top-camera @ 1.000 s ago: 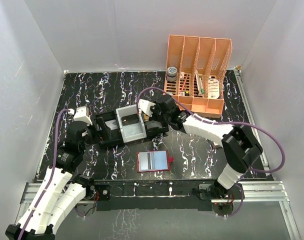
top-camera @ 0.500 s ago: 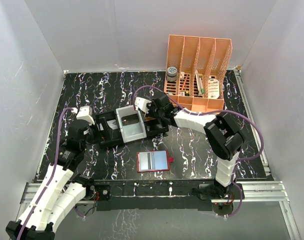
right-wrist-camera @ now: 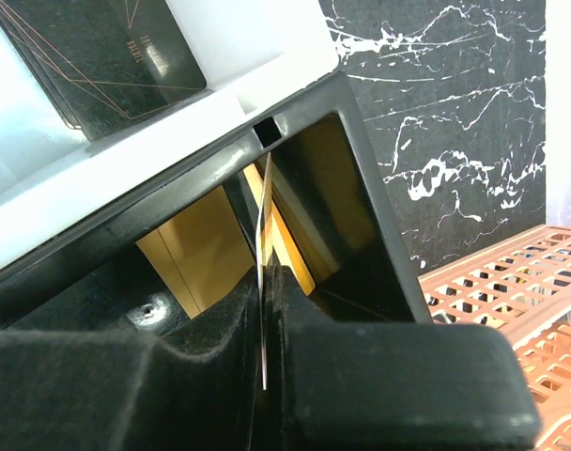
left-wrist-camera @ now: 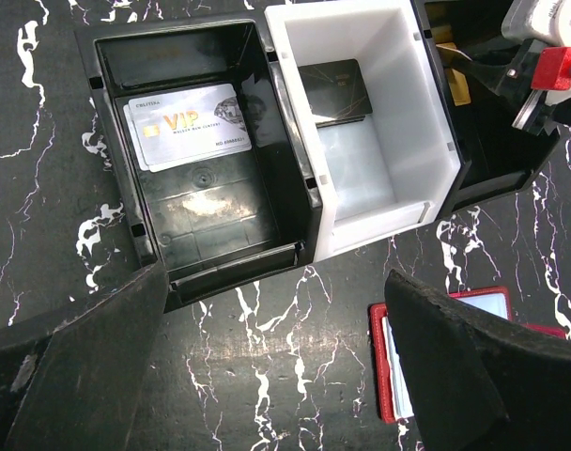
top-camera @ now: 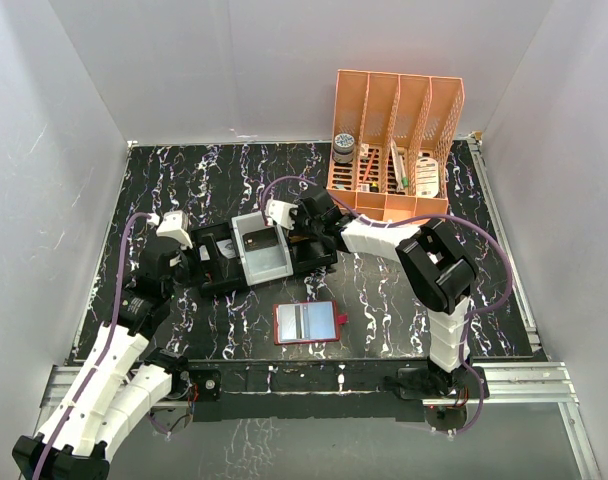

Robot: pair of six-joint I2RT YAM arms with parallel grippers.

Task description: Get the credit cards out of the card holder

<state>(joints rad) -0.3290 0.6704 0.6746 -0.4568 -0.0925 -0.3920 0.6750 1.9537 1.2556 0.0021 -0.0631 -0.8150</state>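
The red card holder (top-camera: 306,322) lies open on the table in front of the black tray (top-camera: 216,268), with a pale grey-blue card (top-camera: 304,318) showing in it. Part of the holder shows in the left wrist view (left-wrist-camera: 384,362) beside my right finger. My right gripper (top-camera: 289,232) is over the tray's right compartment, shut on a thin credit card (right-wrist-camera: 264,225) seen edge-on. Tan-orange cards (right-wrist-camera: 196,249) lie in that compartment. My left gripper (left-wrist-camera: 276,376) is open and empty, above the table just in front of the tray's left end.
The tray's left compartment holds silver VIP cards (left-wrist-camera: 187,124). Its white insert (left-wrist-camera: 379,160) holds black cards (left-wrist-camera: 334,91). An orange divided rack (top-camera: 396,140) with small items stands at the back right, close behind my right arm.
My right gripper has moved a little left over the tray with the card, and its arm has folded in closer. My left gripper has barely moved.
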